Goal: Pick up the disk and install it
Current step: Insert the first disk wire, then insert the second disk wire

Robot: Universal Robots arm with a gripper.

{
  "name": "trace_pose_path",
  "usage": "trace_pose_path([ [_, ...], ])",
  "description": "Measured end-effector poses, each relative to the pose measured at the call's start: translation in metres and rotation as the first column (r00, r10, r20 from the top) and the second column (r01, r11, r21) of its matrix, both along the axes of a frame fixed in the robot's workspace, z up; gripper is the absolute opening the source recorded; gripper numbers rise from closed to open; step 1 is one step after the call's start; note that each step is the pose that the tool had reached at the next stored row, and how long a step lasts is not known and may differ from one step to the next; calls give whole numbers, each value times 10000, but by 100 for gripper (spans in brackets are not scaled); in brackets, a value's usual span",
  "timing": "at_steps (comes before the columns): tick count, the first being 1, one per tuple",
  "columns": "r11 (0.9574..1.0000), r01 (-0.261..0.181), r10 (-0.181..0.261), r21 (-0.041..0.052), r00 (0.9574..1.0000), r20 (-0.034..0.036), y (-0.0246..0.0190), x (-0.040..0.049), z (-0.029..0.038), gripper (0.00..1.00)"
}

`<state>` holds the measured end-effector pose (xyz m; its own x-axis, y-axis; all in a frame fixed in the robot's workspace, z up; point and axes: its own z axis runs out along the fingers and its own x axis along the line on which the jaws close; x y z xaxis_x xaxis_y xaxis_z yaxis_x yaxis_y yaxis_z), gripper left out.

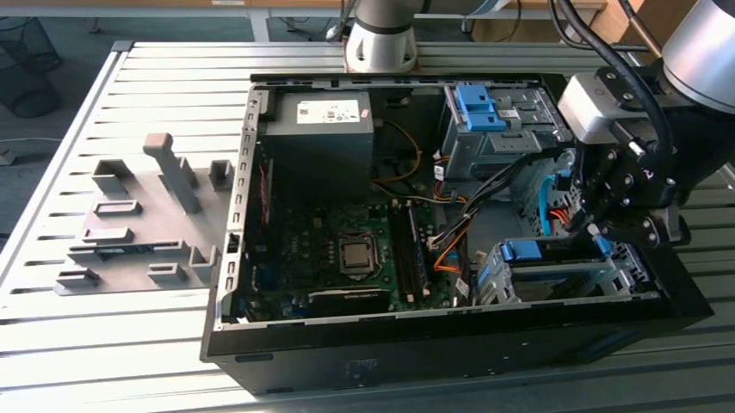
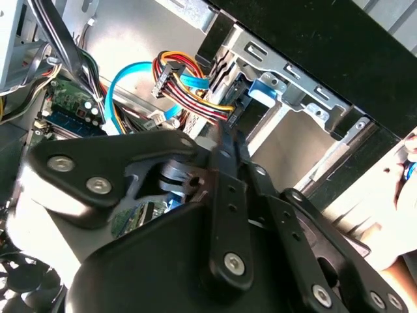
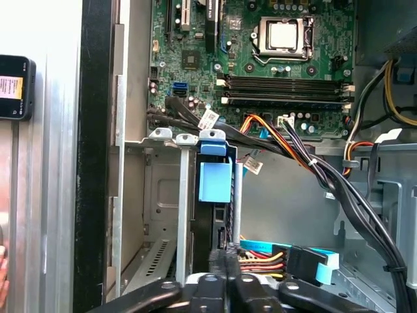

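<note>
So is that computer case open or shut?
Open: the computer case lies with its side panel off, leaving the motherboard and cables exposed in the exterior view.

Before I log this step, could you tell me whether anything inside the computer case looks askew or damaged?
Nothing stands out. The disk stands on edge in its metal cage, lined up with the slot walls. The gripper sits close above it, near the cables, which look loose but intact. The case shows no visible damage.

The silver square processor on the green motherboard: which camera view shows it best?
The first wrist view: the silver square processor faces the camera, whole and unobstructed. The exterior view shows it from a slant, among dark parts.
</note>
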<state>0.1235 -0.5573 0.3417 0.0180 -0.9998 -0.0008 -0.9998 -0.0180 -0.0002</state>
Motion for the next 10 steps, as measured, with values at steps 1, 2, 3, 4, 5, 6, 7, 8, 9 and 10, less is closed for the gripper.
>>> trace_pose_path([
  [1,10000,0,0,-3,10000,0,0,0,2,16],
  [2,10000,0,0,-4,10000,0,0,0,4,11],
  [3,10000,0,0,-3,10000,0,0,0,4,11],
  [4,10000,0,0,-3,10000,-1,0,0,5,11],
  [5,10000,0,0,-4,10000,-1,0,0,6,11],
  [6,10000,0,0,-4,10000,-1,0,0,6,11],
  [7,10000,0,0,-3,10000,-1,0,0,7,11],
  [8,10000,0,0,-3,10000,-5,0,0,43,11],
  [9,10000,0,0,-4,10000,-10,0,0,79,11],
  [10,10000,0,0,-4,10000,-10,0,0,80,11],
])
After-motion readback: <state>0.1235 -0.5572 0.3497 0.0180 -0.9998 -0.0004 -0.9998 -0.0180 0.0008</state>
